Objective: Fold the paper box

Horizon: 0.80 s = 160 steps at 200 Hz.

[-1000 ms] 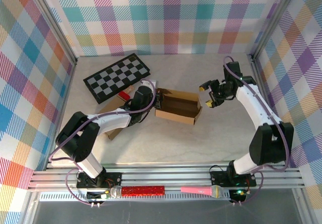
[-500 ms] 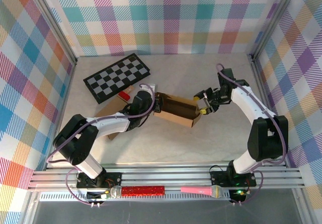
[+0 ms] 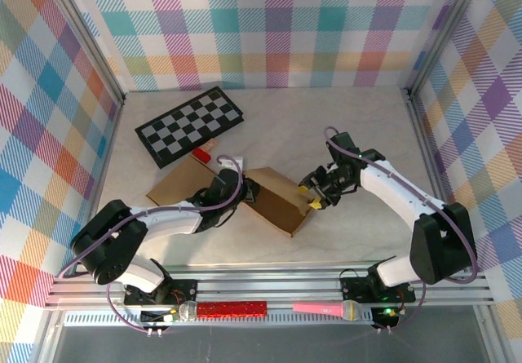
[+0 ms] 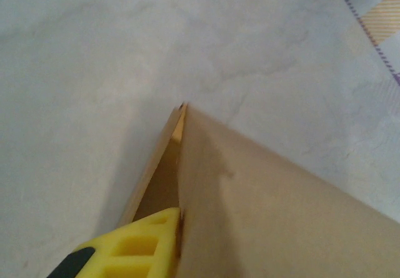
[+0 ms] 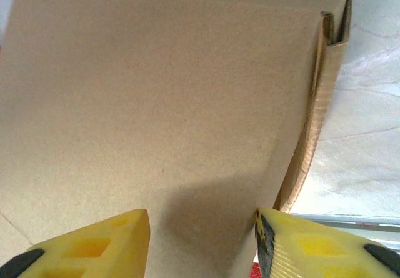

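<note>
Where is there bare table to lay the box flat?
The far strip between the chessboard and the right wall is bare. So is the near strip between the box and the front rail. Crowded: centre-left, where chessboard, red block, box and left arm bunch together.

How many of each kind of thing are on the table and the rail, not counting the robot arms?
Brown cardboard boxes: 1
Black-and-white checkerboards: 1
Small red blocks: 1
Microphones: 2 (red glittery microphone, pink microphone)
Total: 5

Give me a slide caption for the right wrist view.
Right gripper, jaws apart, facing the flat cardboard side of the box.
</note>
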Tool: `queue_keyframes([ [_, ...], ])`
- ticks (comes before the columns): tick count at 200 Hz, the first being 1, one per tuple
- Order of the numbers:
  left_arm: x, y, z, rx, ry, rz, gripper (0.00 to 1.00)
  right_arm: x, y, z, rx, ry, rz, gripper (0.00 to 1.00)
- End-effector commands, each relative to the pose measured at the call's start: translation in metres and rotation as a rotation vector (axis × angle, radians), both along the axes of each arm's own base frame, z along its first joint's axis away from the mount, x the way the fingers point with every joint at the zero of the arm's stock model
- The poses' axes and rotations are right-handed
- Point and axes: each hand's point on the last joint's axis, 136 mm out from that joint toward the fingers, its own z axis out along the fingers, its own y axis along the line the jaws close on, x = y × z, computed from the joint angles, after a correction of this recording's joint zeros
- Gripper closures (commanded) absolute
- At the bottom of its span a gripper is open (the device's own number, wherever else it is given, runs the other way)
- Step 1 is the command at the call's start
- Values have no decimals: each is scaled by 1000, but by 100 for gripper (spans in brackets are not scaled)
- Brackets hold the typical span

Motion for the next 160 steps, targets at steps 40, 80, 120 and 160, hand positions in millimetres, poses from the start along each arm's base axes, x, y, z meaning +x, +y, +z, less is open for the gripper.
queue_keyframes([
  [40, -20, 3, -19, -43, 100, 11, 79, -2, 5, -12, -45, -42, 2, 53],
  [80, -31, 6, -17, -48, 159, 7, 73, -1, 3, -15, -63, -47, 7, 54],
  [120, -56, 18, -6, -80, 250, 26, 65, -1, 1, -13, -76, -55, 4, 54],
  [160, -80, 34, 33, -111, 337, 55, 52, 1, 2, -12, -72, -62, 6, 54],
])
